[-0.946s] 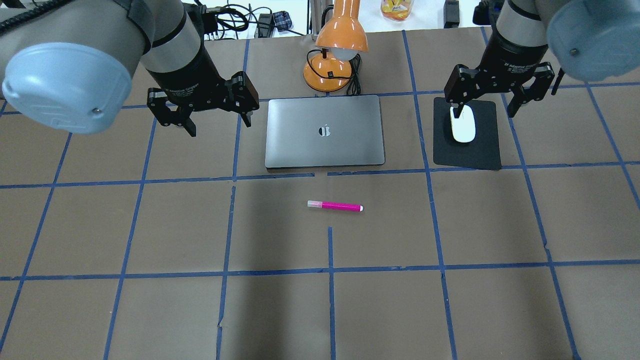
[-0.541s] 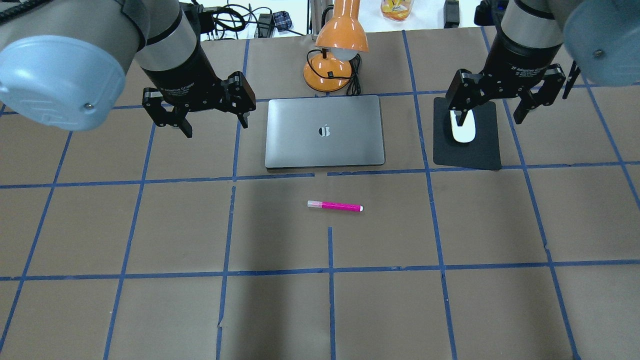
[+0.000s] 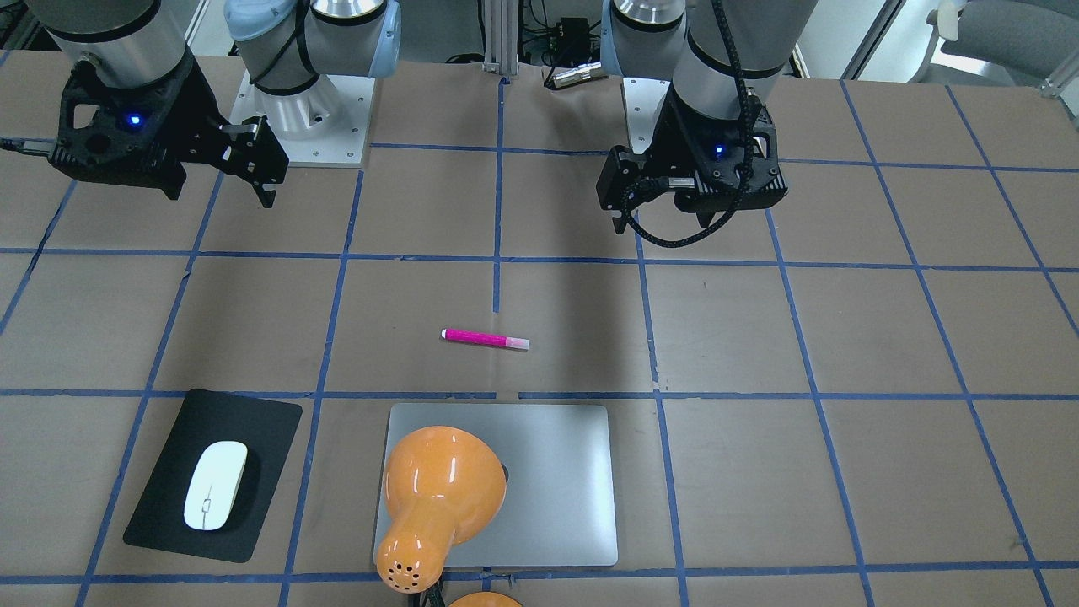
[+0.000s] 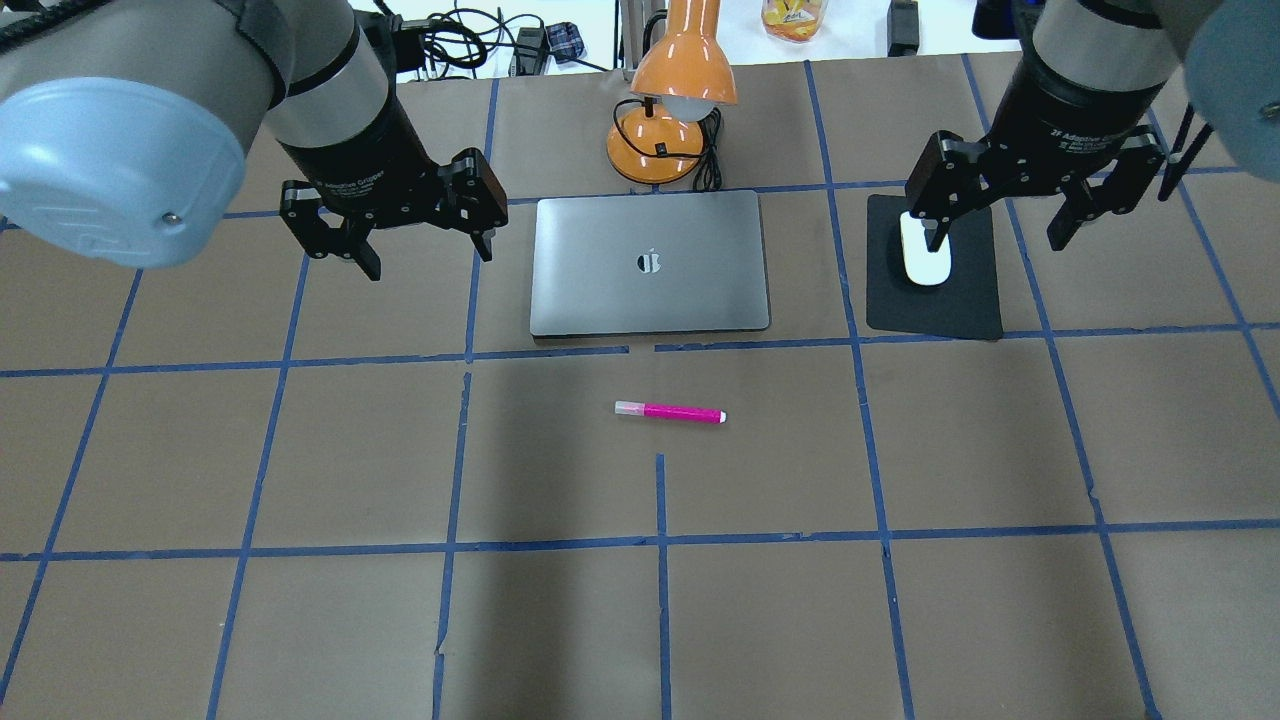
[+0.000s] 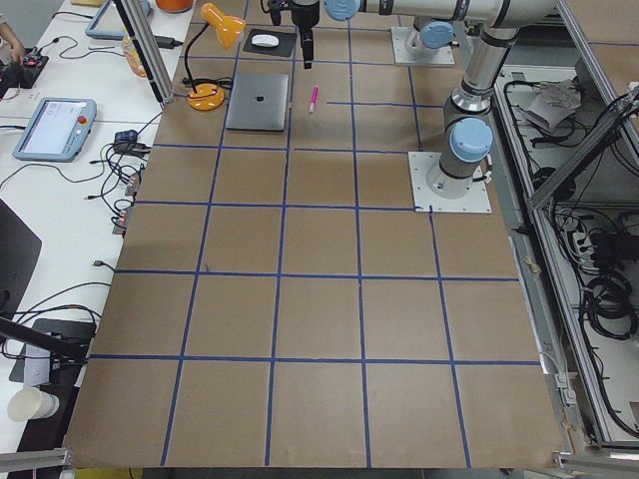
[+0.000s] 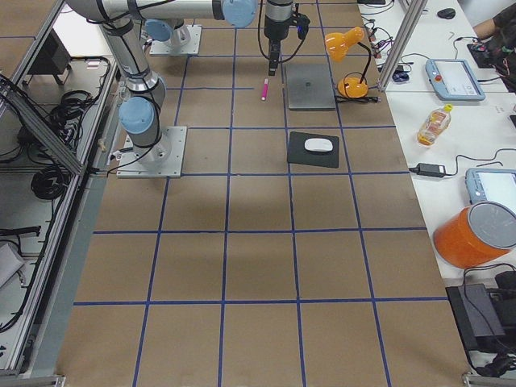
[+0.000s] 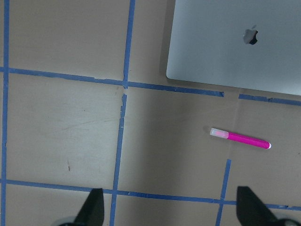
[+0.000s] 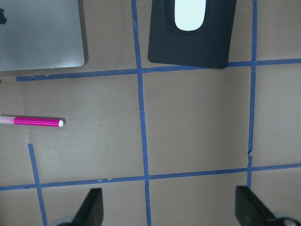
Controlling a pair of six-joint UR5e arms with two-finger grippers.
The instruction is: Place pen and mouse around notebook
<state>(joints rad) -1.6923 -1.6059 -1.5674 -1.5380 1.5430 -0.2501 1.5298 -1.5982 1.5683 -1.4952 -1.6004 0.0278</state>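
As the left hand (image 4: 430, 256) hangs agape, the pen (image 4: 670, 411) lies well apart.

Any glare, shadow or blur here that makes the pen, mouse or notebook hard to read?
Overhead exterior: sharp; soft shadow bands cross the table by the pen, glare only on the orange lamp. Exterior front-facing: the lamp shade hides part of the notebook. Right wrist-mounted: crisp; the mouse is bright white, cropped by the top edge.
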